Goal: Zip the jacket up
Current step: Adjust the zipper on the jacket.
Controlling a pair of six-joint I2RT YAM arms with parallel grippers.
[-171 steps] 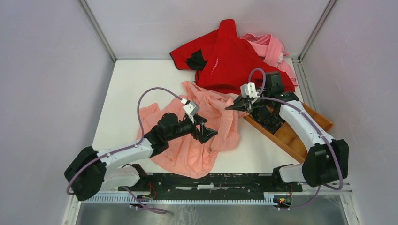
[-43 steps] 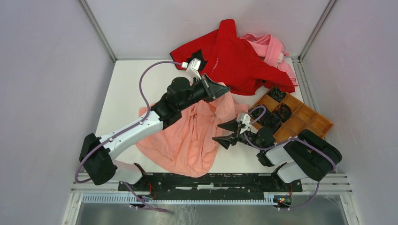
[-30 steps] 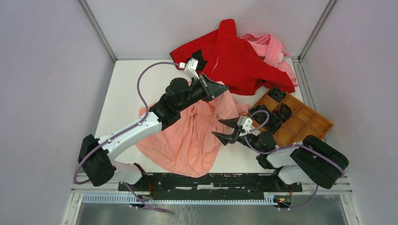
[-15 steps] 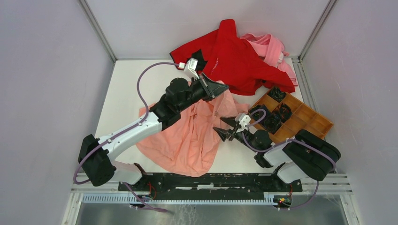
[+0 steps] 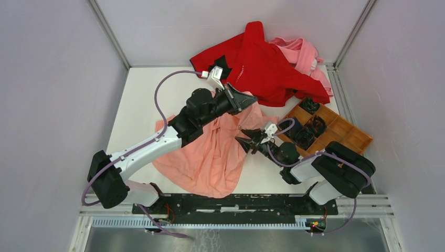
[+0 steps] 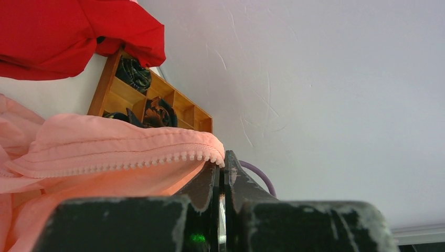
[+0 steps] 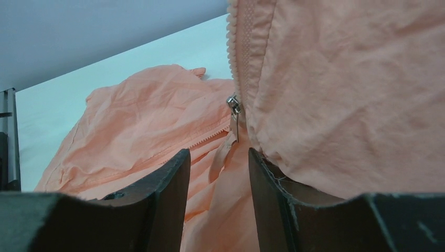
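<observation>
The left gripper (image 6: 222, 167), clamped on the toothed edge of the thin salmon-pink fabric jacket (image 5: 210, 157), holds it up over the white table's (image 5: 136, 105) centre. The right gripper (image 7: 216, 157), jaws apart, flanks the small silver metal zipper pull (image 7: 232, 113). Closing squarely on that pull, with the edge taut, likely serves best.

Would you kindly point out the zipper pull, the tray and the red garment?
zipper pull (image 7: 234, 118): right wrist view, on its hanging metal tab.
tray (image 5: 345, 130): top view, on a bare compartment.
red garment (image 5: 262, 68): top view, mid-body.
</observation>
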